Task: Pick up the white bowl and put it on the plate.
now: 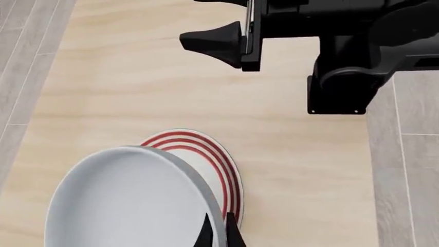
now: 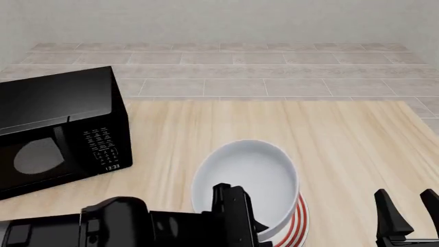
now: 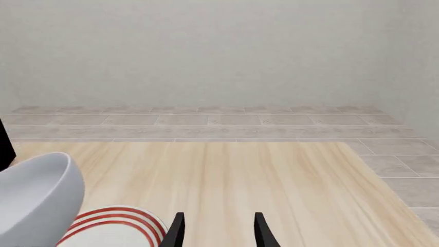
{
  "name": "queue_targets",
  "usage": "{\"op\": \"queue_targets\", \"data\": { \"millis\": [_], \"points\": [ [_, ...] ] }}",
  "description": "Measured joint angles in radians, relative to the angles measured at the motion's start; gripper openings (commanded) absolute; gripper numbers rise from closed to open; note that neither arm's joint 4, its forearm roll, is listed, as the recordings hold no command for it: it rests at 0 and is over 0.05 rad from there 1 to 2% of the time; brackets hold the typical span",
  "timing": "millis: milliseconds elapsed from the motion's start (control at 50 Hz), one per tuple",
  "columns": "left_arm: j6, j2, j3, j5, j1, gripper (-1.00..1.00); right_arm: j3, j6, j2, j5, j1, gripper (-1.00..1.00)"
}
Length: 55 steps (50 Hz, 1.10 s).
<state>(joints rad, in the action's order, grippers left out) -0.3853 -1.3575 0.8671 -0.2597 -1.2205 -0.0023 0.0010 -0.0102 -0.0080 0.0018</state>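
White bowl (image 1: 130, 200) fills the lower part of my left wrist view, and my left gripper (image 1: 218, 234) has its two finger tips pinched close together right at the rim, so I read that as clamped on the bowl's wall. The plate (image 1: 213, 159) with the red rings peeks out from behind and under the bowl, and the bowl looks tilted over it, not sitting flat. That black lump up top is the other arm (image 1: 343, 51) passing through the shot.

Front view: bowl (image 2: 250, 180) sits over the plate (image 2: 296, 226), which only shows as a red-striped sliver at its lower right edge. Can't tell from here whether the bowl's base is touching the plate or hanging just above it. Left arm (image 2: 137, 226) blocks the near rim. Microwave (image 2: 55, 131) is off to the left on the bench (image 2: 343, 139), well apart. Right gripper (image 2: 406, 206) pokes up at the lower right, fingers spread, nothing in it.

Right wrist view: right gripper (image 3: 218, 231) open and empty, bowl (image 3: 38, 195) leaning above the plate (image 3: 113, 226).

So I'd say I'm at the placing step. Next move as I see it: level the bowl, lower it centred on the rings, then let go.
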Motion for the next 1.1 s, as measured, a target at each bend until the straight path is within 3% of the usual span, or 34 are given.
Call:
{"op": "queue_targets", "data": {
  "millis": [1100],
  "points": [
    [0.013,-0.141,0.028,0.077,0.034,-1.0,0.0,0.0,0.0,0.0,0.0,1.0]
  ]
}}
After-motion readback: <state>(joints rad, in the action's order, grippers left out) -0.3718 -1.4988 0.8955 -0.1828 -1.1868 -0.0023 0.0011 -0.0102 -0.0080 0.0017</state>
